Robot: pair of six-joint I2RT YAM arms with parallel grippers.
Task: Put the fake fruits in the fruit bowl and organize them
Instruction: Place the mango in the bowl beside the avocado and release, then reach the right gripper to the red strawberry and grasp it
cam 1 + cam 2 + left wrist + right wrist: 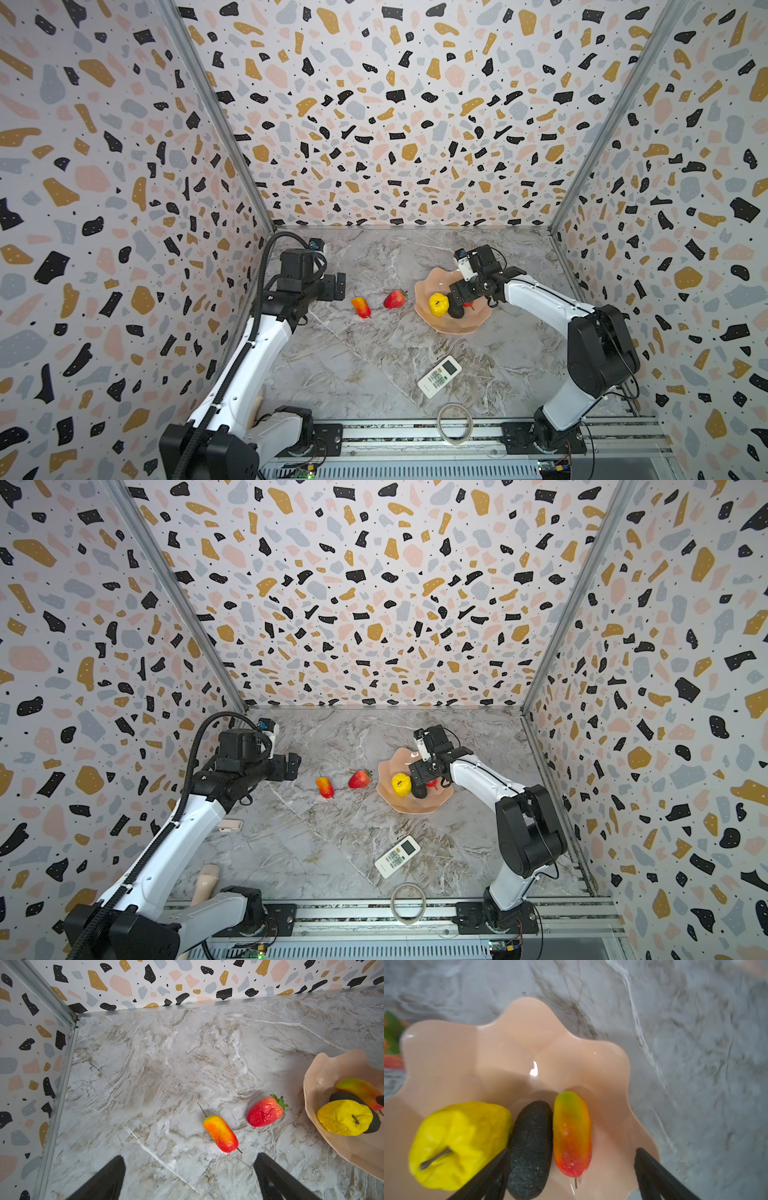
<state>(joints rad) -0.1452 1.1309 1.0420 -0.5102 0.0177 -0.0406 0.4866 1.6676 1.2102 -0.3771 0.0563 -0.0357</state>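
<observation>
**Toward the counter's far right corner: bowl holds three fruits**

Right gripper [573, 1149] hangs spread, gripping nothing, over the fruit bowl [457, 326], where yellow fruit [460, 1145], avocado [531, 1147] and oblong fruit [572, 1132] lie side by side. Strawberry [395, 299] and second oblong fruit [361, 307] lie mid-counter [353, 374], near the left gripper [190, 1155], which is likewise spread and empty.

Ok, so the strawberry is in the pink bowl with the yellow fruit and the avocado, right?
Not quite. The strawberry is not in the pink bowl; it lies on the table outside it, near a red-orange oblong fruit. The yellow fruit and the avocado are in the bowl, as the left wrist view shows.
</observation>
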